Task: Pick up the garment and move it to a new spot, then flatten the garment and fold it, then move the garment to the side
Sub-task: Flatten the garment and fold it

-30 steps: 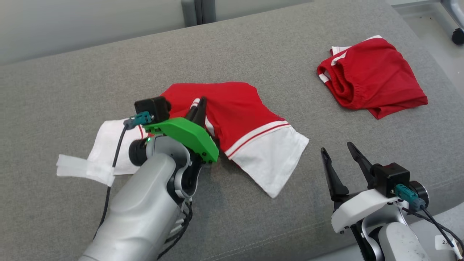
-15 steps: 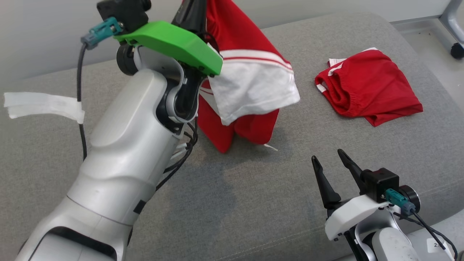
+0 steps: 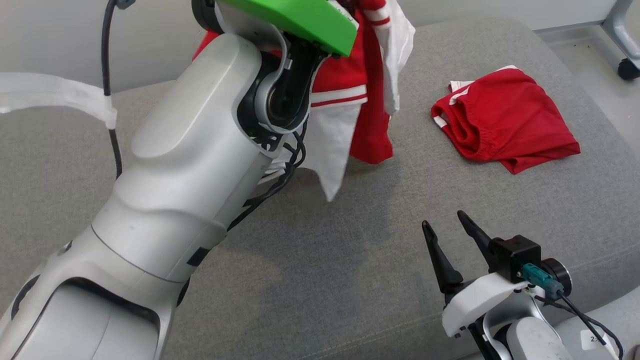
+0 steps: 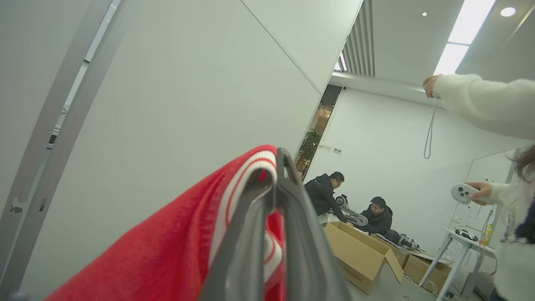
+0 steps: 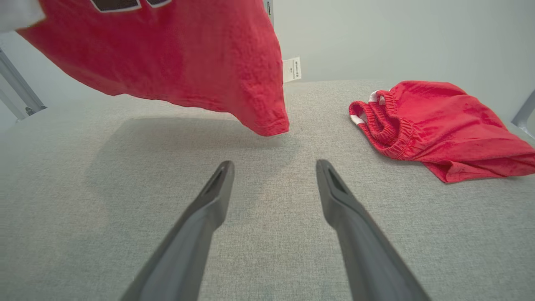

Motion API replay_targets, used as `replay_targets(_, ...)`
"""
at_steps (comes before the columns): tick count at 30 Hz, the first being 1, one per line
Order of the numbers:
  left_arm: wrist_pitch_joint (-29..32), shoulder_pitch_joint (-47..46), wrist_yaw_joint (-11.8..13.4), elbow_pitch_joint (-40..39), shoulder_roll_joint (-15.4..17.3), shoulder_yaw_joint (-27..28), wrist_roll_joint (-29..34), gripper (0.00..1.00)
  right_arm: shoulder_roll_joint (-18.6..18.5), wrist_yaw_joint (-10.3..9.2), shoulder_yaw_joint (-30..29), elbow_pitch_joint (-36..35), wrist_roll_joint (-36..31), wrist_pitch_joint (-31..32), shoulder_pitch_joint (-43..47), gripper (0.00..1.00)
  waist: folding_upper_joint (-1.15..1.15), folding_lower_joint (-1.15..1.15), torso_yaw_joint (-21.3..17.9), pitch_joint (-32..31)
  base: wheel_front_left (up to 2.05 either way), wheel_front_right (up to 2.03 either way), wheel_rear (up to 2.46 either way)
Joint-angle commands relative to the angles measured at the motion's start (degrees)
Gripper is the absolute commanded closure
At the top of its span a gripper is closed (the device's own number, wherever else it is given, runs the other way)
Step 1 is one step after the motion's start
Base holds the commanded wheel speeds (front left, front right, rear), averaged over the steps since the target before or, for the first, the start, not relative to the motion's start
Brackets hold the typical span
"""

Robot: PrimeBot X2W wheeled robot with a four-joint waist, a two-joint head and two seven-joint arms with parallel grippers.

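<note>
The garment [image 3: 371,125], a red shirt with white sleeves and red stripes, hangs in the air above the grey cushion [image 3: 325,260]. My left gripper [image 4: 278,167] is shut on its striped edge, red cloth [image 4: 167,251] draped beside the fingers. In the head view the left arm's green wrist mount [image 3: 295,20] sits at the top edge, with the fingertips cut off above. The hanging shirt [image 5: 188,54] floats clear of the cushion in the right wrist view. My right gripper [image 3: 442,220] [image 5: 273,164] rests open and holds nothing at the lower right.
A second red garment with an elastic waistband [image 3: 500,125] [image 5: 439,125] lies bunched at the cushion's far right. A chair castor [image 3: 627,70] stands on the floor beyond. In the left wrist view, two people crouch by cardboard boxes [image 4: 359,259] and a white sleeve [image 4: 480,100] reaches in.
My left arm has risen from the cushion, lifting the garment clear of it and higher still over the last half second. The right gripper has stayed open in place.
</note>
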Motion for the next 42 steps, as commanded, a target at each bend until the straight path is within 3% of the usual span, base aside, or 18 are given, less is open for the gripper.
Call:
replay_targets(1,-0.34,-0.98,0.47,0.09,0.07,-0.30,-0.45,1.00,-0.04,-0.09,0.26,0.21,0.25,-0.06,-0.30,0.00,0.00,0.00,-0.08,-0.10,0.00,0.00,0.00)
replay_targets(8,-0.48,-0.88,0.39,-2.13,0.11,0.65,-5.05,1.00,-0.04,-0.09,1.48,0.74,1.18,-0.84,-0.89,0.00,0.00,0.00,-0.52,1.15,0.00,0.00,0.00)
replay_targets(14,-0.38,5.67,3.50,4.64,0.40,5.47,0.43,1.00,-0.03,-0.09,-0.21,0.68,1.37,-1.64,-1.33,0.00,0.00,0.00,0.95,2.94,0.00,0.00,0.00)
replay_targets(21,-0.39,17.45,3.80,12.17,5.35,13.43,4.06,1.00,-0.04,-0.09,-1.51,0.56,0.64,-1.71,-1.35,0.00,0.00,0.00,3.59,3.60,0.00,0.00,0.00)
replay_targets(26,-0.39,24.18,3.51,14.48,9.00,15.78,3.48,1.00,-0.03,-0.09,-2.43,-0.10,-0.14,-1.03,-0.74,0.00,0.00,0.00,6.34,3.36,0.00,0.00,0.00)
replay_targets(42,-0.27,37.26,5.41,16.86,12.90,18.92,2.08,1.00,-0.05,-0.09,-2.65,-2.00,-1.17,0.72,0.11,0.00,0.00,0.00,10.66,2.28,0.00,0.00,0.00)
